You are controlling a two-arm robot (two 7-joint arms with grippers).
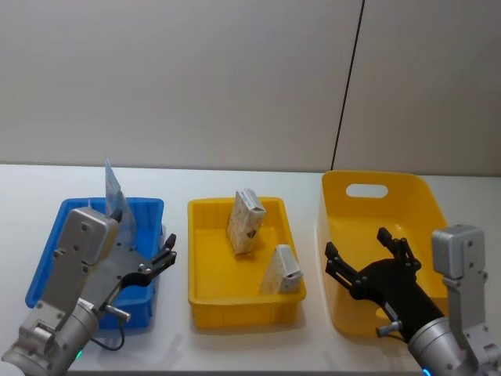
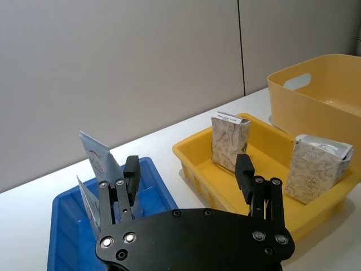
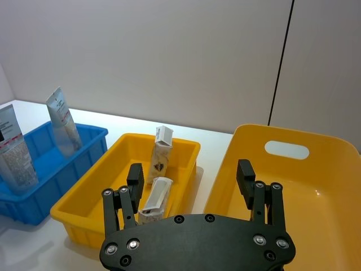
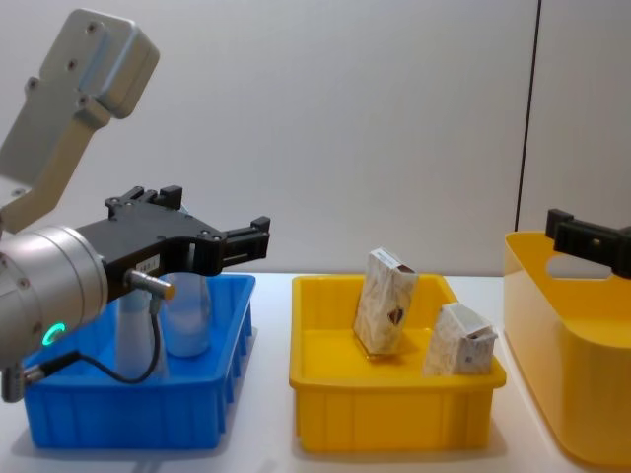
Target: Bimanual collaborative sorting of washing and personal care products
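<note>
Two pale-blue tubes stand upright in the blue bin on the left; one tube's crimped end shows above my left arm. Two beige marbled cartons lie in the small yellow tray: one leans near its far side, the other lies tilted at the near right. My left gripper hovers open and empty over the blue bin's right edge. My right gripper hangs open and empty over the large yellow bin.
The three containers stand in a row on a white table, with narrow gaps between them. A grey wall closes the back. A cable loops under my left wrist beside the blue bin.
</note>
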